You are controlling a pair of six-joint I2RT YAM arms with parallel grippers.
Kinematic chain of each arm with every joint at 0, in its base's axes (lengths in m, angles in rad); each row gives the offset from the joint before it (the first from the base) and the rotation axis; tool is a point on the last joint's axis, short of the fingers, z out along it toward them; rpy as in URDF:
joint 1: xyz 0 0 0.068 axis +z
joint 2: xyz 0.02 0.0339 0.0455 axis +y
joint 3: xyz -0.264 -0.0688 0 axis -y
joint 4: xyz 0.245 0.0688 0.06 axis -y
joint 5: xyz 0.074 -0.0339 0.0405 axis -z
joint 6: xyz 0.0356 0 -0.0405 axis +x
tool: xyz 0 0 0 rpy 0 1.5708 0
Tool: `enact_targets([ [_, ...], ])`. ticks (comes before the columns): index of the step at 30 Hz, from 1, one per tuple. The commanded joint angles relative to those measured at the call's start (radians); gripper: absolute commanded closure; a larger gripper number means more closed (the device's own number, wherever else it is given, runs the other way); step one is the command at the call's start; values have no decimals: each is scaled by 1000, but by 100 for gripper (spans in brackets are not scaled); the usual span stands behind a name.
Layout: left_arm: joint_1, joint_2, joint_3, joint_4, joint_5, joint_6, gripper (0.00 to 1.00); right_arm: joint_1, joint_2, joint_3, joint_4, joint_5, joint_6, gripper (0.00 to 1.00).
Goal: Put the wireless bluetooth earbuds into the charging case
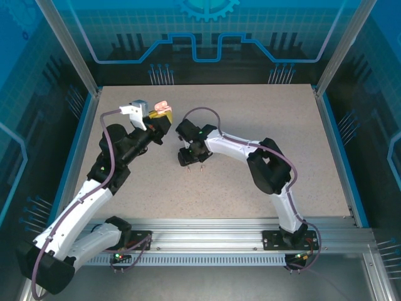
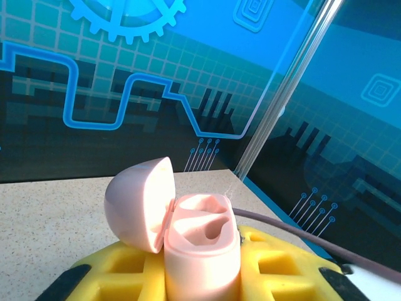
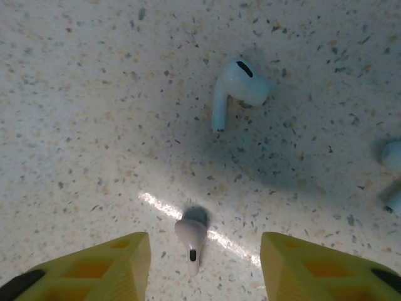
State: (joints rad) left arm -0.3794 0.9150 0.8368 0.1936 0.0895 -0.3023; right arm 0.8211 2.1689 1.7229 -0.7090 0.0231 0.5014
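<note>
Clamping the open-lidded pink case (image 2: 202, 251) upright, your left claw (image 1: 155, 117) presents it for loading; your right claw (image 3: 205, 251) hangs half open, straddling a pale earbud (image 3: 190, 237) for pickup.

Beige speckled tabletop (image 1: 263, 125) filled the middle of the top view, matte with fine dark flecks. Blue trim (image 1: 74, 150) ran along its left and right edges. Two aluminium posts (image 1: 66, 44) rose slanting from the far corners toward the upper left and upper right. The back panel (image 1: 125, 37) was blue, with a grid, a circuit-line graphic and a gear (image 1: 207, 7) at top centre. A slotted aluminium rail (image 1: 213, 229) crossed the bottom of the frame.
</note>
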Motion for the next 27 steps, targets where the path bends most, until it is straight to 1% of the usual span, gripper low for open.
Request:
enact_targets([
  [1, 2, -17, -13, 44, -19, -23, 100, 25, 51, 60, -90, 35, 6, 52],
  [16, 2, -33, -30, 52, -22, -32, 100, 73, 150, 160, -169, 93, -10, 56],
  [27, 3, -36, -35, 54, -22, -35, 100, 84, 198, 191, -208, 124, -14, 64],
])
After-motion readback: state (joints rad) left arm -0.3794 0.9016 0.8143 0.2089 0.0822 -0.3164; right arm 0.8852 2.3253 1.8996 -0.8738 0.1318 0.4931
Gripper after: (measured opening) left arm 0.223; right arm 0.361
